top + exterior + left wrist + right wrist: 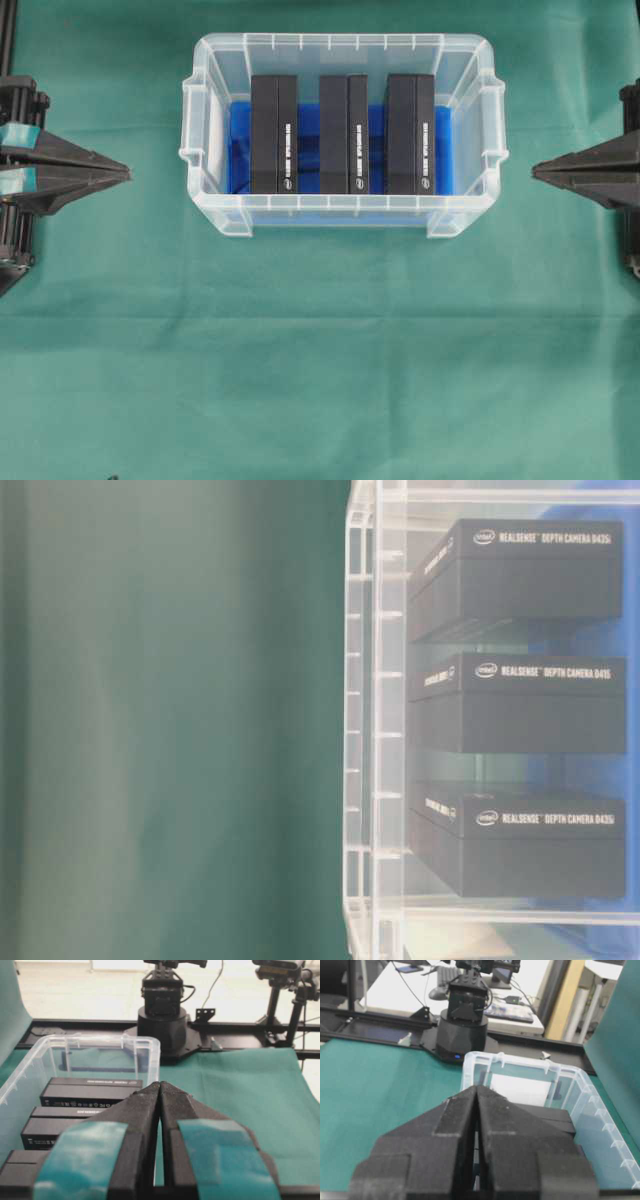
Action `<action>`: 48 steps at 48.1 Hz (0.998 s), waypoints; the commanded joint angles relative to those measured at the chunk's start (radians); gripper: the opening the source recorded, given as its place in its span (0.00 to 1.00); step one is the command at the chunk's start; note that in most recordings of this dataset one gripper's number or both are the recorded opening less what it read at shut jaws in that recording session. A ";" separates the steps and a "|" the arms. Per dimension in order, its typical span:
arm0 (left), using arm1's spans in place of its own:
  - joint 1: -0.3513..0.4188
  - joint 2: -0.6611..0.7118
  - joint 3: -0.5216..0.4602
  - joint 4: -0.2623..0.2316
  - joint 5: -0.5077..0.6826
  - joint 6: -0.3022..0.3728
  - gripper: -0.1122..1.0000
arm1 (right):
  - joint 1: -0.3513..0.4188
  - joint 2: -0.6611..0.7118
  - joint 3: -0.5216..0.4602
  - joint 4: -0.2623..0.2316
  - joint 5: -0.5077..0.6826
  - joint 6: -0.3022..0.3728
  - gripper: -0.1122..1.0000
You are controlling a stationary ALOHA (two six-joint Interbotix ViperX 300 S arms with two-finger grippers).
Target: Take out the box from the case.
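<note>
The clear plastic case (213, 208) sits at the upper middle of the green cloth, its bottom lined in blue. Inside it stand three black boxes side by side: a left one (273, 133), a middle one (343, 133) and a right one (409, 133). The table-level view shows the same boxes (520, 705) through the case wall (372, 730). My left gripper (128, 173) points at the case from the left, shut and empty, well apart from it. My right gripper (534, 171) mirrors it on the right, shut and empty. Both wrist views look over shut tips, the left gripper (159, 1083) and the right gripper (476, 1087), toward the case (150, 1042) (470, 1062).
Green cloth (320, 380) covers the table, with open cloth in front of the case and between each gripper and the case walls. The opposite arm's base (162, 1015) (465, 1020) stands beyond the case in each wrist view.
</note>
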 commanded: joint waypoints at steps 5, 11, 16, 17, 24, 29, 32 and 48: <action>-0.008 0.005 -0.025 0.048 0.081 0.000 0.11 | 0.002 0.032 -0.011 0.003 0.064 0.006 0.10; -0.008 -0.002 -0.035 0.048 0.109 0.000 0.11 | 0.006 0.044 -0.023 0.003 0.141 0.008 0.10; -0.008 -0.003 -0.035 0.048 0.112 -0.002 0.11 | 0.006 0.035 -0.037 0.003 0.150 0.011 0.10; -0.008 -0.003 -0.037 0.046 0.112 -0.002 0.11 | 0.006 0.032 -0.040 0.003 0.150 0.011 0.10; -0.011 -0.006 -0.055 0.046 0.118 -0.012 0.11 | 0.006 0.015 -0.084 0.006 0.189 0.014 0.10; -0.017 -0.009 -0.104 0.046 0.152 -0.023 0.11 | 0.006 0.011 -0.156 0.006 0.244 0.023 0.10; -0.020 -0.011 -0.143 0.046 0.195 -0.026 0.11 | 0.006 0.012 -0.210 0.006 0.295 0.034 0.10; -0.021 0.017 -0.453 0.046 0.557 -0.025 0.11 | 0.006 0.049 -0.511 0.006 0.565 0.098 0.10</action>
